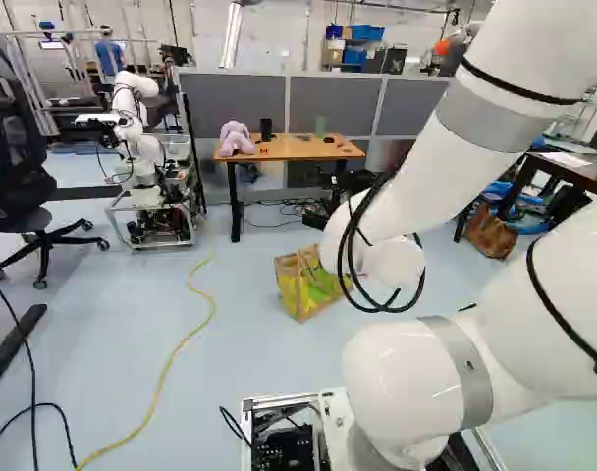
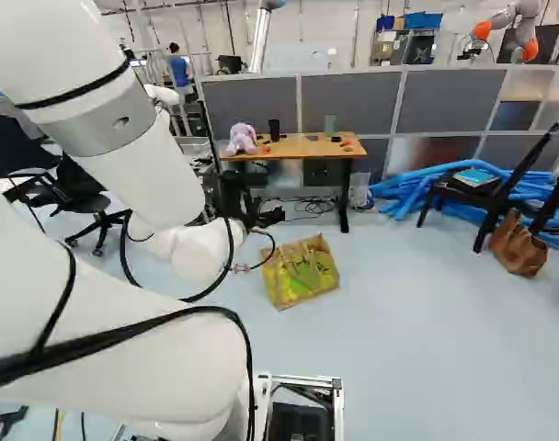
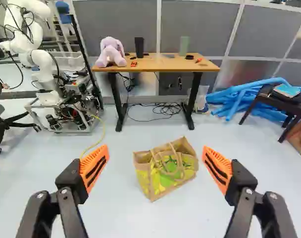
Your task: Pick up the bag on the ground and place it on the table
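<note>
one tan bag [image 3: 150,184] sits on the pale floor [image 3: 118,213] at twelve o'clock from the gripper [image 2: 252,209], well short of the table [image 3: 163,63]. from where i stand its long axis runs slantwise, roughly from eight o'clock to two, with its broad printed face turned toward five o'clock and its mouth upward. it looks like coarse woven stuff, boxy but crumpled, with bright yellow and green print and soft looped handles [image 3: 181,166] drooping over that face. the gripper is spread wide, nothing in its grasp, its two wedge-shaped orange pads [image 3: 94,168] ribbed and well apart. the table, also at twelve o'clock and beyond the bag, has a smooth wood-toned top on black legs; a lilac plush toy [image 3: 111,53], a dark cup [image 3: 139,47] and a green cup [image 3: 184,46] stand on it. smooth blue tubes [image 3: 249,94] lie heaped toward one o'clock.
</note>
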You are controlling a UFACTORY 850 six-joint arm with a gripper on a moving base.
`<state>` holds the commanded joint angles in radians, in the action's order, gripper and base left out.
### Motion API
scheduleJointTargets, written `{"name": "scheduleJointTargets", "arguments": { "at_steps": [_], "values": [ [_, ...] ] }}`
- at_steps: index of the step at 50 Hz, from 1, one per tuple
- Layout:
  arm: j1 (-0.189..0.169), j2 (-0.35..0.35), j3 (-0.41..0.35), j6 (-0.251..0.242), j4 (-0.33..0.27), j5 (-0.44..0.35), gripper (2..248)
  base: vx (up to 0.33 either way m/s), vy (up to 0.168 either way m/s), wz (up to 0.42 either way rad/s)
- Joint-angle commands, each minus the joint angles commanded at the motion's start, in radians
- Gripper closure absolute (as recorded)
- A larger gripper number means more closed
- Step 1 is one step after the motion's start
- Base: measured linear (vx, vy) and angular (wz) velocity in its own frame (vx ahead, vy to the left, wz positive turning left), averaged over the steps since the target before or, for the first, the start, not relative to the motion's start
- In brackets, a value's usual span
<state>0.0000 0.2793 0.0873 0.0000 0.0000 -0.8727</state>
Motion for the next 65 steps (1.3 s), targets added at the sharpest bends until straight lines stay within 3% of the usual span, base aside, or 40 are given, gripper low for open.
{"name": "scheduleJointTargets", "arguments": {
  "at_steps": [65],
  "values": [
    [0.000, 0.000, 0.000, 0.000, 0.000, 0.000, 3, 0.135, 0.000, -0.022]
  ]
}}
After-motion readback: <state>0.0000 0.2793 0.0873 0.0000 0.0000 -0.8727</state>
